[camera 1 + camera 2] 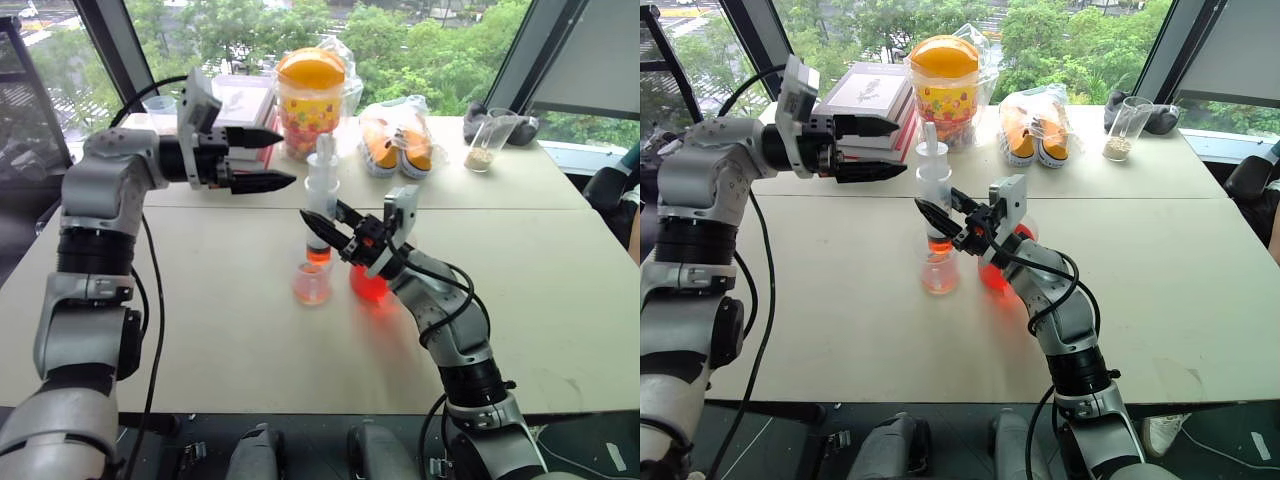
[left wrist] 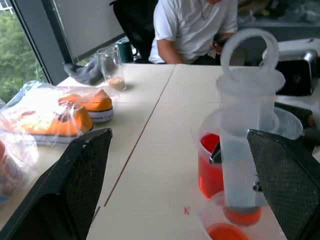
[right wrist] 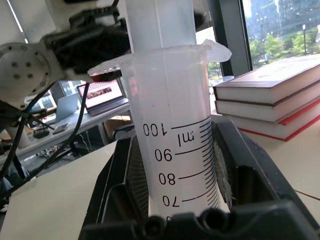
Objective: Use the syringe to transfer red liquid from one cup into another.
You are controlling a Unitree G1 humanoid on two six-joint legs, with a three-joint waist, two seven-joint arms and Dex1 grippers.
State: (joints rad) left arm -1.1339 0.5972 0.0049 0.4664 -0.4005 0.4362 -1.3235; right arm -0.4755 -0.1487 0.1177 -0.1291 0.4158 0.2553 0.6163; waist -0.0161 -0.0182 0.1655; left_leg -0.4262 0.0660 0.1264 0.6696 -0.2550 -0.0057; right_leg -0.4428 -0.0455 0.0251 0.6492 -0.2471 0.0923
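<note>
Right claw [image 1: 322, 229] clamping upright syringe [image 1: 321, 190] over beaker [image 1: 312, 283]; left claw [image 1: 270, 157] agape

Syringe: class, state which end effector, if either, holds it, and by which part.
The right end effector holds the syringe upright by its clear barrel, below the flange, tip over the small beaker. The left end effector is open, holding nothing.

Pale beige table [image 1: 560, 300], tall dark-framed windows [image 1: 110, 40] — green trees outside, daylight

The syringe [image 3: 172, 150] tip is cut off below.
</note>
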